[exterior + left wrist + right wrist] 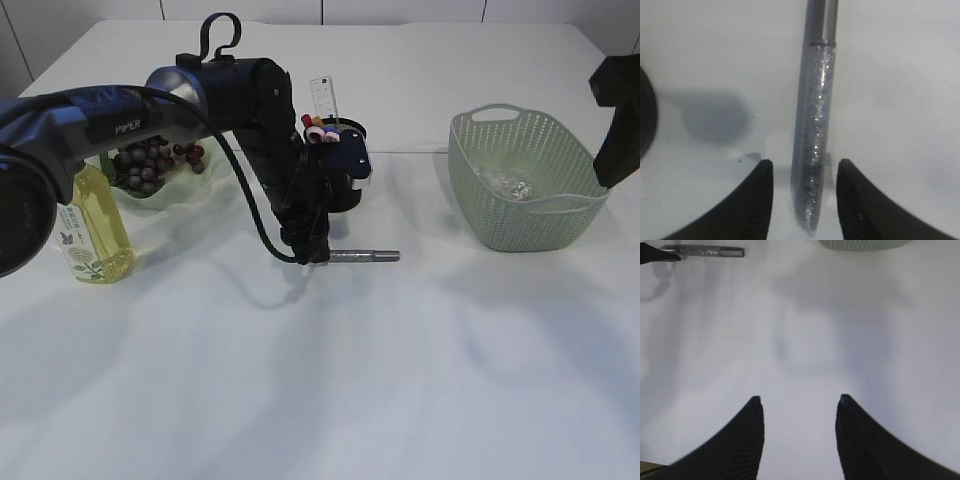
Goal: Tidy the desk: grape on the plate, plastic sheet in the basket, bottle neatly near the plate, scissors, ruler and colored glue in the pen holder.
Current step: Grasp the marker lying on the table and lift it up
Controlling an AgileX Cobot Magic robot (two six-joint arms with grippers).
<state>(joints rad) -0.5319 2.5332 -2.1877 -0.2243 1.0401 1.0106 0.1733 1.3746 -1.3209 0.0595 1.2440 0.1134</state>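
I see the silver glitter glue pen [815,130] lying flat on the white table in front of the black pen holder [345,165], its grey cap end pointing toward the basket. The holder stands upright with the clear ruler [324,100] and colourful handles, probably the scissors, sticking out of it. The grapes [150,160] sit on the pale green plate [170,195], the yellow bottle [95,225] stands upright just beside it, and the crinkled plastic sheet [510,183] lies inside the green basket [520,215].
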